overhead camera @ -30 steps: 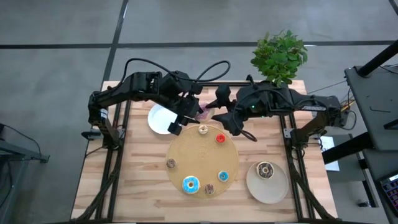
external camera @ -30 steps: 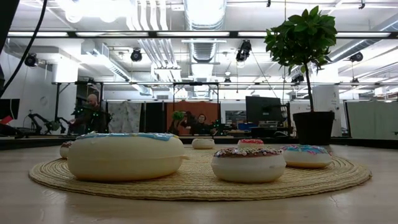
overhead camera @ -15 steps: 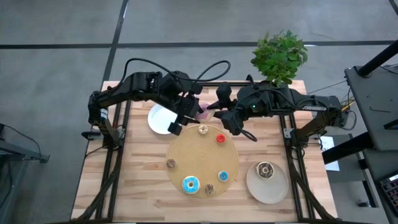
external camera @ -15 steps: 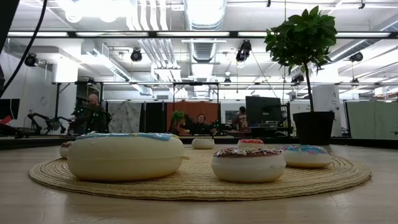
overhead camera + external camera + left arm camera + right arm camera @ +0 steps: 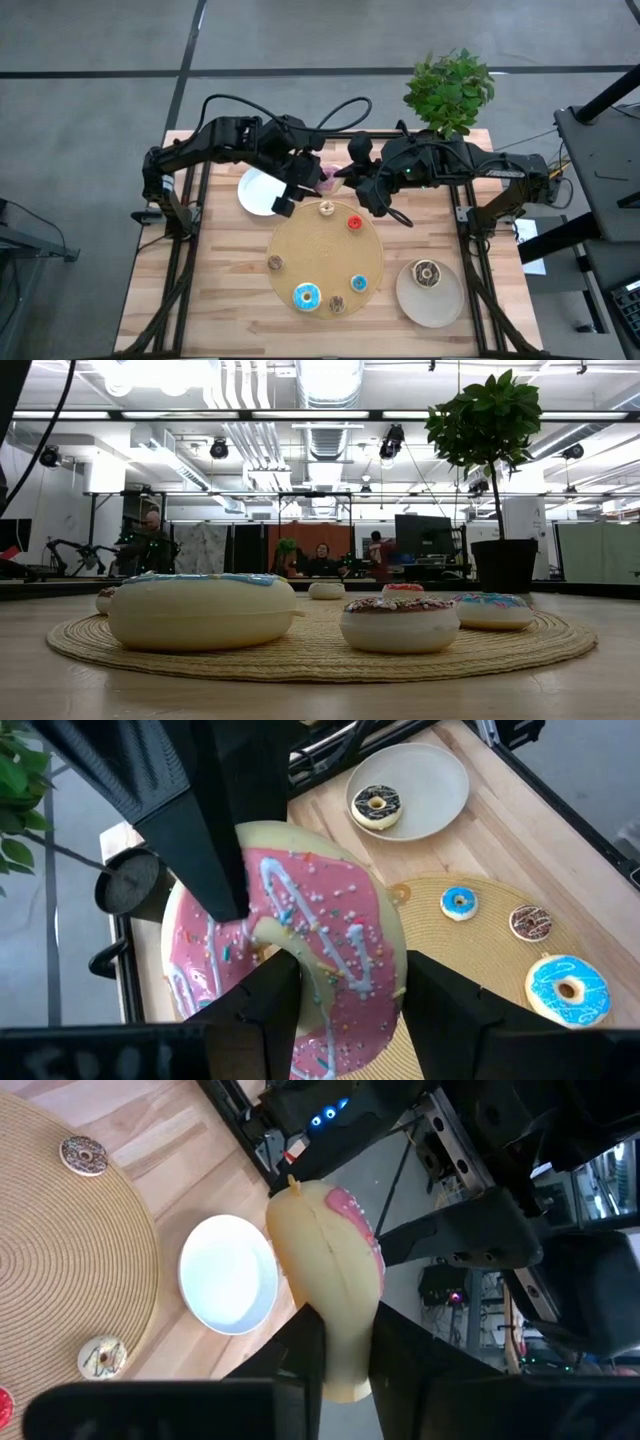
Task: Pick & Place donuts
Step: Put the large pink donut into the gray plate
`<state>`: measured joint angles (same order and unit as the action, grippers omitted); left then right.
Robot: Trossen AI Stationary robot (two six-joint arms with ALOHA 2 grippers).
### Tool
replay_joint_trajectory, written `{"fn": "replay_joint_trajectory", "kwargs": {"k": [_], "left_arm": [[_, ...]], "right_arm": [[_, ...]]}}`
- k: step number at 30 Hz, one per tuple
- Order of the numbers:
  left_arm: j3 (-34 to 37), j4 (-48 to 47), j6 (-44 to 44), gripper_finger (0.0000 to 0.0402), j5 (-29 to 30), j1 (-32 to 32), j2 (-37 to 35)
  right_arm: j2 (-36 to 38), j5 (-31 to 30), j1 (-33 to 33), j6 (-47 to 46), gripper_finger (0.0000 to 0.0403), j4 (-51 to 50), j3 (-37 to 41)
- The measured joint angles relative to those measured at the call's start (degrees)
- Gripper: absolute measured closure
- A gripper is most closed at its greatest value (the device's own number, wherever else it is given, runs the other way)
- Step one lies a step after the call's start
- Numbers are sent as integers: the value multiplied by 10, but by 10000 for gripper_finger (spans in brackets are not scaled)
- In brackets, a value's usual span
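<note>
Behind your wooden table [image 5: 230,280] runs an open workshop with a few people far back in the low view, none near the arms. On the table lies a round woven mat [image 5: 320,250], with a potted plant [image 5: 450,90] at about one o'clock from it, a white plate [image 5: 258,192] at ten o'clock and a beige plate [image 5: 430,300] at four o'clock carrying a chocolate donut [image 5: 427,272].

Your task piece right now is the pink iced donut [image 5: 290,955], held in the air between the two arms, just past the mat's twelve o'clock edge. The left gripper [image 5: 312,180] grips it with its fingers on either side of the ring. The right gripper [image 5: 345,1330] has its fingers pinched on the donut's edge, so both arms look to be holding the same piece in a handover.

The risk, as I judge it, lies in the release. If you let go with the left before the right has a firm bite, the donut can drop or swing, since the right holds only the rim. If either arm pulls while both are clamped, the toy may twist or slip out. A fall could knock the small tan donut [image 5: 326,208] or the red donut [image 5: 354,222] lying right below.
</note>
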<state>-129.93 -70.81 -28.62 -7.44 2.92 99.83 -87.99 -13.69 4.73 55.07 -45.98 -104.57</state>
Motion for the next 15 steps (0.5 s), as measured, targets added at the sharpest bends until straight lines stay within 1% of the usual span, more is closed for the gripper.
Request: {"fn": "replay_joint_trajectory", "kwargs": {"k": [10,15], "left_arm": [[0,0,0,264,0,0,0],[0,0,-1,264,0,0,0]], "right_arm": [[0,0,0,-2,305,0,0],[0,0,0,-2,294,0,0]]}}
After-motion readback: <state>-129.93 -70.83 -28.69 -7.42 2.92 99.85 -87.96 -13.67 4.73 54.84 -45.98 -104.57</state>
